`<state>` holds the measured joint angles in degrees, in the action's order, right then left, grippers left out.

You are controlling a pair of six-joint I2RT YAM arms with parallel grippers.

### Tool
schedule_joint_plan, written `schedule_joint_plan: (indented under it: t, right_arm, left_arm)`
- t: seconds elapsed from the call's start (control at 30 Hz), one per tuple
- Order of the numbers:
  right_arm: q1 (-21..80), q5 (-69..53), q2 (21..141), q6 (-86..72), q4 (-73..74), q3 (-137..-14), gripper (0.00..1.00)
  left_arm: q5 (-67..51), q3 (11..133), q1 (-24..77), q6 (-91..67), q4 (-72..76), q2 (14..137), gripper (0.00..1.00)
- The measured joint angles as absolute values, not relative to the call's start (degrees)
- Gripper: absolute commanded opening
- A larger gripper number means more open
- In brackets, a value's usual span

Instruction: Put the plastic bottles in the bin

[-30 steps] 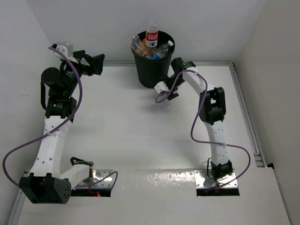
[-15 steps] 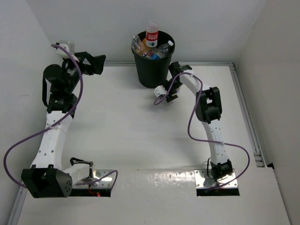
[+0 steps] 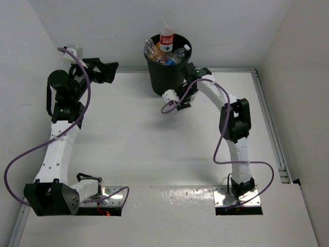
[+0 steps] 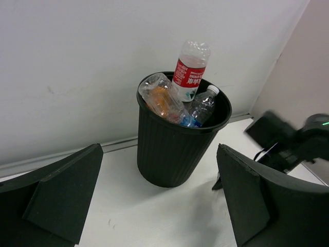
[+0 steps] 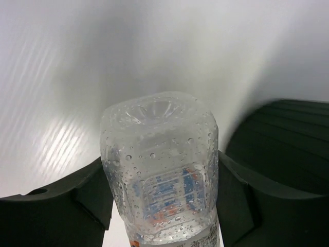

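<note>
The black bin (image 3: pixel 165 77) stands at the back of the table against the wall, with several plastic bottles in it. A red-labelled bottle (image 3: pixel 166 37) sticks up above the rim. In the left wrist view the bin (image 4: pixel 172 146) holds the red-labelled bottle (image 4: pixel 188 72), an orange one (image 4: pixel 162 99) and a clear white-capped one (image 4: pixel 203 103). My right gripper (image 3: pixel 176 98) is low at the bin's front right, shut on a clear wet bottle with a blue and orange label (image 5: pixel 160 164). My left gripper (image 3: pixel 108 72) is open and empty, left of the bin.
White walls close in the back and both sides. A metal rail (image 3: pixel 270 128) runs along the table's right edge. The bin's ribbed wall (image 5: pixel 288 139) lies close at the right of the right wrist view. The right arm (image 4: pixel 288 141) shows beside the bin.
My right gripper has closed on the clear bottle and risen slightly. My left gripper has shifted slightly right and stays open.
</note>
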<state>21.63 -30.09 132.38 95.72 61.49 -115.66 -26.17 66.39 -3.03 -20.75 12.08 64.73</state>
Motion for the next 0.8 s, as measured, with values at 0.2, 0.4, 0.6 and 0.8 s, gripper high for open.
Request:
schedule_joint_plan:
  t: [0.2,0.4,0.6,0.8]
  right_arm:
    - [21.56,-40.01,110.26,61.73,37.34,-106.98,0.0]
    - [18.5,-36.12,101.03,17.91,-6.79,-103.79,0.0]
    - [17.08,-19.35,111.96,-11.51,-23.92,-116.31,0.0]
    - [17.08,-4.08,118.21,-27.09,-23.33,-117.95,0.0]
  left_arm:
    - [-27.0,66.37,-1.32,-21.98,12.12,64.71,1.0]
    - [-25.63,66.32,0.73,-23.27,12.01,64.45,1.0]
    - [-24.56,66.24,1.19,-24.43,12.03,64.31,1.0]
    - [-23.27,66.24,1.41,-24.99,11.92,64.31,1.0]
